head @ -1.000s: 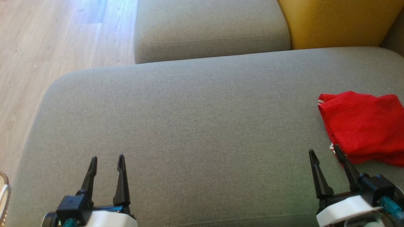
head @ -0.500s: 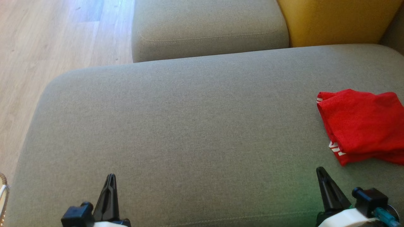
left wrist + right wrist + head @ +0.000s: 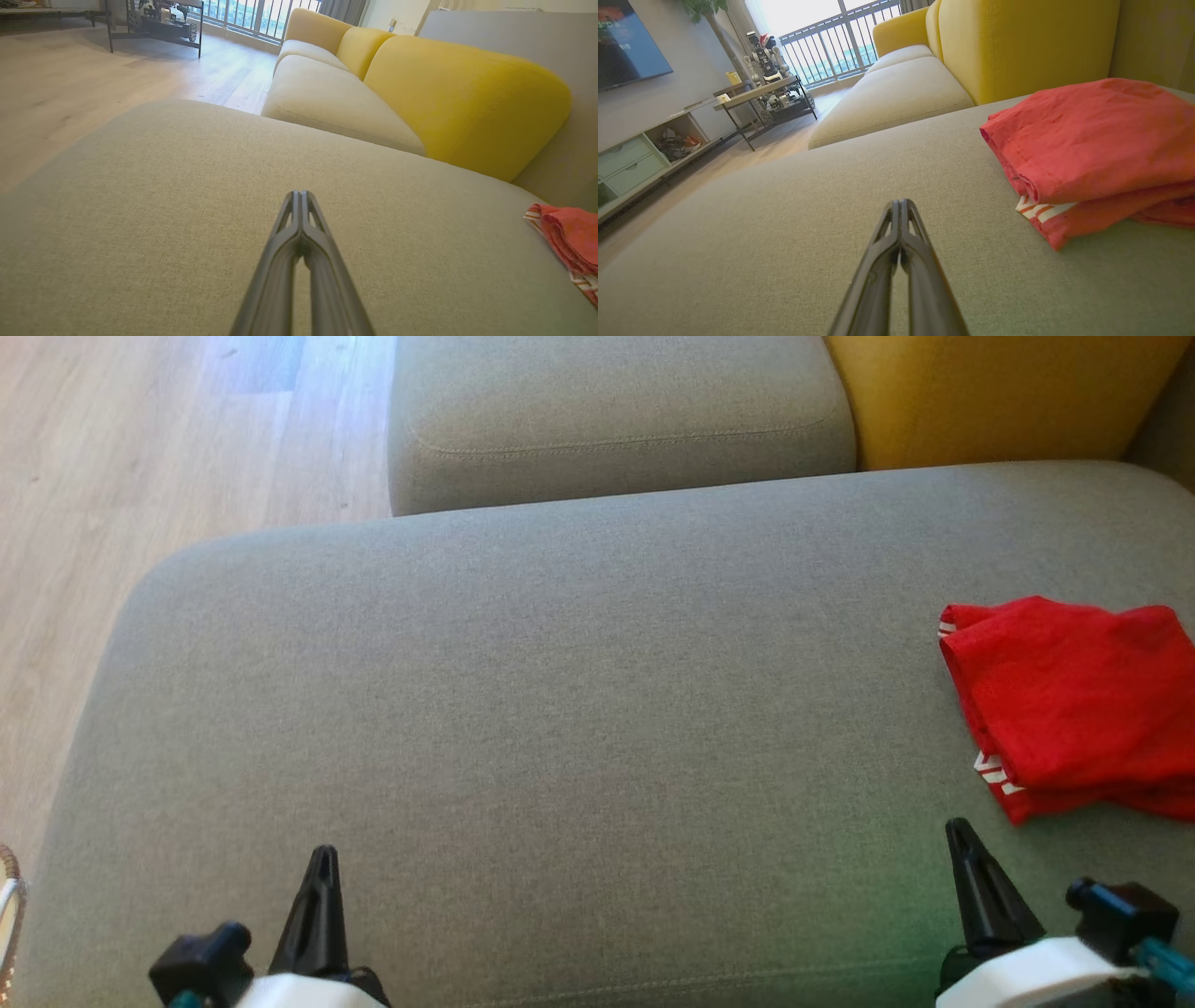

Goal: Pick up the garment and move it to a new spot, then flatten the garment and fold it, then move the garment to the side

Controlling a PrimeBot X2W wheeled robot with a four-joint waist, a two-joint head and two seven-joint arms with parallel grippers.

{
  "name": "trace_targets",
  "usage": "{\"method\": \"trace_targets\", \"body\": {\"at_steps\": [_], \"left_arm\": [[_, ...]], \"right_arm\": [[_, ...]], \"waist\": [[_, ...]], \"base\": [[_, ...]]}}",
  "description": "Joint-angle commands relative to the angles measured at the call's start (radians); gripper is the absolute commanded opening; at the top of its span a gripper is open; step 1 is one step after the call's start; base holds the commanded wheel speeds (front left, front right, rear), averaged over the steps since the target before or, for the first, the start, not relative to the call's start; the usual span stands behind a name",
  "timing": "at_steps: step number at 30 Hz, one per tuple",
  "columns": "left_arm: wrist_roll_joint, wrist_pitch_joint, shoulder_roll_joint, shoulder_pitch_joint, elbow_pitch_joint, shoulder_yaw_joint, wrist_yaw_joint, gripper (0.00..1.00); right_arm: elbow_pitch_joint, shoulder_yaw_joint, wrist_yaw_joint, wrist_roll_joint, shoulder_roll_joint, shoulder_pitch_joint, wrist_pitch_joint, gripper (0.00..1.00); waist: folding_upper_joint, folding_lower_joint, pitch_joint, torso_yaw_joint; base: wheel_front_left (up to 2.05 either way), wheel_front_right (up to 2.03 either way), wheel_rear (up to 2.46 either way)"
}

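Note:
The garment [image 3: 1074, 705] is red with white lettering at one edge and lies folded in a loose stack at the right side of the grey cushion [image 3: 560, 709]. It also appears in the right wrist view [image 3: 1097, 149] and at the right edge of the left wrist view [image 3: 572, 240]. My left gripper [image 3: 322, 863] hovers low at the cushion's front left, shut with nothing in it [image 3: 300, 197]. My right gripper [image 3: 957, 835] sits at the front right, just short of the garment's near corner, also shut and empty [image 3: 900, 205].
A second grey seat cushion [image 3: 616, 420] and a yellow backrest [image 3: 1008, 392] lie beyond. Wooden floor [image 3: 140, 476] runs along the left. The right wrist view holds a low shelf table [image 3: 761, 98] and a media cabinet [image 3: 640, 154] across the room.
Both grippers have gone from open to shut and have drawn back toward the cushion's front edge. The right gripper has pulled away from the garment's corner; the garment stays put.

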Motion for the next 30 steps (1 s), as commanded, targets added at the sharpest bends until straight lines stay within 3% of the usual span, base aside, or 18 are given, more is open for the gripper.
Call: {"method": "trace_targets", "body": {"at_steps": [1,30], "left_arm": [[-0.038,0.007,0.012,-0.052,-0.024,0.018,-0.01,0.0],[-0.38,0.074,0.022,-0.124,0.028,0.061,-0.057,0.0]], "right_arm": [[-0.027,-0.003,0.0,0.041,-0.004,-0.051,0.008,0.0],[-0.01,-0.009,0.0,0.384,-0.006,-0.102,0.09,0.0]], "waist": [[0.0,0.0,0.001,0.0],[0.0,0.0,0.017,0.0]], "base": [[0.0,0.0,0.0],[0.0,0.0,0.0]]}}
